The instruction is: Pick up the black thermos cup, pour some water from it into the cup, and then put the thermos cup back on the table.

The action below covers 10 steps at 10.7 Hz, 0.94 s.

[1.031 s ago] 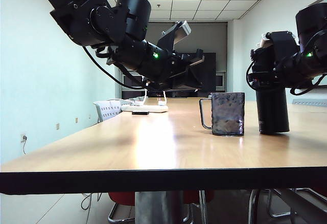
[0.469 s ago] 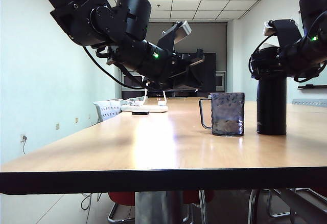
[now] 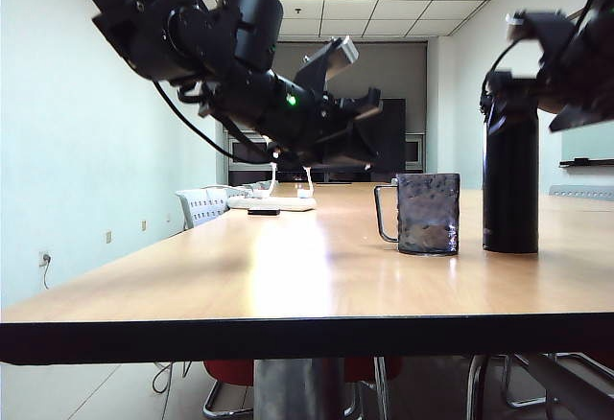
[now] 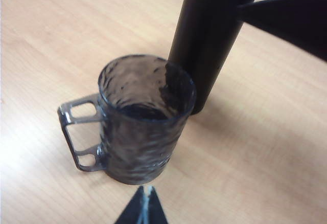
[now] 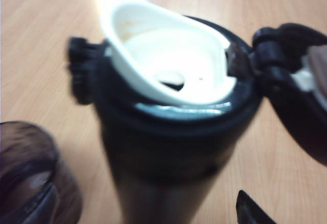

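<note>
The long light tan wood-laminate table carries the tall matte black thermos cup, set upright just beside the short translucent grey textured mug. The right gripper is seen released above the thermos top. The left gripper is raised over the table; its jaws are closed.

My black thermos stands upright on the table, lid flipped open (white spout showing), just beside the grey mug at the mug's 3 o'clock.
</note>
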Each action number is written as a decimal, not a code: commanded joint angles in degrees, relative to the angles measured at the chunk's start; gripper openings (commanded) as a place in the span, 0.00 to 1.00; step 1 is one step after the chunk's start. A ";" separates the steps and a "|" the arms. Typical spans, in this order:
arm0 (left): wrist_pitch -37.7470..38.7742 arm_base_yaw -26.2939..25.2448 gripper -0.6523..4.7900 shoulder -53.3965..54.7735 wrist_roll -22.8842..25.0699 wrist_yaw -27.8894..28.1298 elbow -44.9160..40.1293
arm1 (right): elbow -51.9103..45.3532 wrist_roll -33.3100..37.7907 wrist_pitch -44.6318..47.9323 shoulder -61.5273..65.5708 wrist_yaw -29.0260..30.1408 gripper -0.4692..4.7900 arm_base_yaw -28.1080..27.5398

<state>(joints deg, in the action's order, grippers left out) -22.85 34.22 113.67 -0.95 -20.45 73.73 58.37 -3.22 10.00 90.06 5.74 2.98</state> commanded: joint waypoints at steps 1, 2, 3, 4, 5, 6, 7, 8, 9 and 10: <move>4.11 0.09 0.11 -9.70 0.85 -1.60 0.39 | 0.35 7.54 -10.36 -13.05 0.59 0.07 0.04; 5.22 0.09 0.11 -11.61 1.53 -1.55 0.39 | 0.35 8.46 -11.87 -15.89 0.59 0.09 0.07; 9.77 0.09 0.11 -18.05 3.34 -1.42 0.39 | 0.26 8.96 -14.60 -23.47 0.57 0.08 0.07; 15.08 0.09 0.11 -24.26 3.63 -1.16 0.00 | -0.42 6.84 -15.50 -30.25 0.55 0.08 0.07; 19.93 0.11 0.11 -30.40 4.04 2.14 -1.57 | -3.50 5.05 -15.15 -37.62 0.42 0.08 0.07; 20.68 0.13 0.11 -34.91 4.15 5.09 -4.44 | -7.82 4.39 -13.92 -42.73 0.39 0.08 0.04; 21.44 0.11 0.11 -43.04 4.33 7.78 -11.78 | -16.13 4.31 -11.37 -49.70 0.37 0.08 0.02; 23.26 0.11 0.11 -50.18 6.54 7.80 -19.04 | -23.74 4.76 -8.61 -55.23 0.37 0.08 0.02; 23.63 0.11 0.11 -56.33 6.58 7.78 -25.55 | -29.03 4.74 -8.61 -59.08 -0.66 0.08 0.02; 22.80 0.11 0.11 -62.20 6.64 7.76 -31.50 | -32.70 4.74 -10.67 -61.81 -0.68 0.08 0.02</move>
<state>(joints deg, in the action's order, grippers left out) 1.13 34.22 53.28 5.37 -12.62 43.86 26.63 1.45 0.05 29.06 5.19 3.03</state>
